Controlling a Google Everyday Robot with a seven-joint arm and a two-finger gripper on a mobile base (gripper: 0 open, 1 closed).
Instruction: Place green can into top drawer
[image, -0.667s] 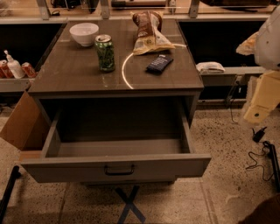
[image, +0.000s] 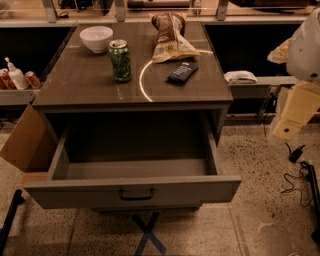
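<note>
Almost nothing has moved since the earlier frame: the green can (image: 120, 61) stands on the same spot, the top drawer (image: 75, 192) is pulled out as far as before, and the gripper (image: 283, 131) hangs only slightly further left by the right edge. The table (image: 90, 85) fills the middle, its wooden top bearing a curved streak of light. Below it the drawer stands wide open, its handle at the middle of the front panel. A cardboard box (image: 22, 142) leans just beside the drawer's left side. The pale gripper points down to the right of the table, well apart from the can; it is open. On the tabletop lie a crumpled snack bag (image: 172, 37) at the back, a white bowl (image: 96, 37) at the back left, the upright can near the bowl, and a dark flat bar (image: 182, 73) right of the can.
</note>
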